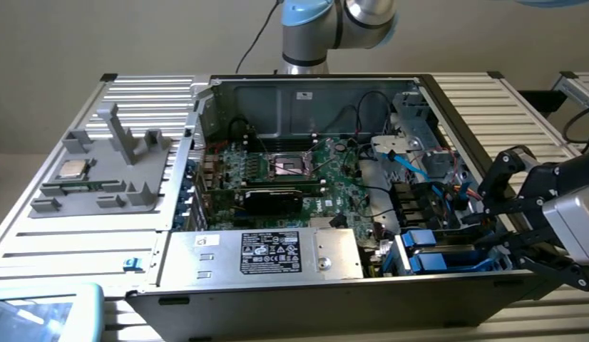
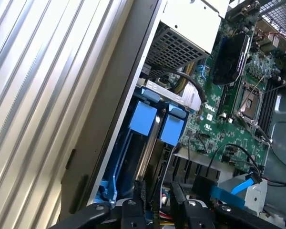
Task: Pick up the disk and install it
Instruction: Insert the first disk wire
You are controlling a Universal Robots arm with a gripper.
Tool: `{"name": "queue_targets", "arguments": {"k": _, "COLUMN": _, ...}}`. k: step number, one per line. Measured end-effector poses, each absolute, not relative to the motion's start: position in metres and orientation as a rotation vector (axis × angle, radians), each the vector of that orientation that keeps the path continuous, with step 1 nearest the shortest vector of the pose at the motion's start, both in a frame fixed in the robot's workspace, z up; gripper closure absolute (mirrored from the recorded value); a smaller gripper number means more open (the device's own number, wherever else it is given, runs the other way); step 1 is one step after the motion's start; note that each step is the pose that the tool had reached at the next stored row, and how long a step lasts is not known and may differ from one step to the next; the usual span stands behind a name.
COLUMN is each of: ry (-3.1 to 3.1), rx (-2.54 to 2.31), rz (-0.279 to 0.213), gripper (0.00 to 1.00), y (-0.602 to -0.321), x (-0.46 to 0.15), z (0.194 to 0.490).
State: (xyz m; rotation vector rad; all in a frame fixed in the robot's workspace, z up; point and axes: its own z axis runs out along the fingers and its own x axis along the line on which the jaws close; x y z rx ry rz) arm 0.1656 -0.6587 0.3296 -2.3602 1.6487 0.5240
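Observation:
The disk (image 1: 441,259) stands on edge in the drive bay at the front corner of the open computer case (image 1: 275,92), on the exterior view's right. Its bright blue bracket and thin silver edge (image 2: 148,147) run from the blue end tabs straight back to my gripper (image 2: 156,208). My gripper (image 1: 500,239) reaches into the bay from outside the case's side wall. Its two black fingers (image 2: 133,210) stand a narrow gap apart, closed around the near end of the disk's frame.
The case holds a green motherboard (image 1: 304,171) with an empty CPU socket, a black card, a large silver box with a black label (image 1: 266,251) and blue cables. A grey fixture (image 1: 104,167) with a small silver chip sits on the slatted table at the exterior view's left.

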Motion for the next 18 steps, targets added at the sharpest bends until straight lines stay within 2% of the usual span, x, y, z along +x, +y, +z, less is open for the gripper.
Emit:
{"name": "queue_targets", "arguments": {"k": 7, "ry": 1.64, "rx": -2.366, "rz": 0.526, "gripper": 0.66, "y": -0.658, "x": 0.1656, "z": 0.3274}}
{"name": "queue_targets", "arguments": {"k": 9, "ry": 1.639, "rx": -2.367, "rz": 0.527, "gripper": 0.68, "y": -0.6578, "x": 0.1656, "z": 0.3272}}
{"name": "queue_targets", "arguments": {"k": 11, "ry": 1.638, "rx": -2.367, "rz": 0.527, "gripper": 0.81, "y": -0.6578, "x": 0.1657, "z": 0.327}}
{"name": "queue_targets", "arguments": {"k": 18, "ry": 1.641, "rx": -2.371, "rz": 0.523, "gripper": 0.84, "y": -0.6562, "x": 0.1655, "z": 0.3282}}
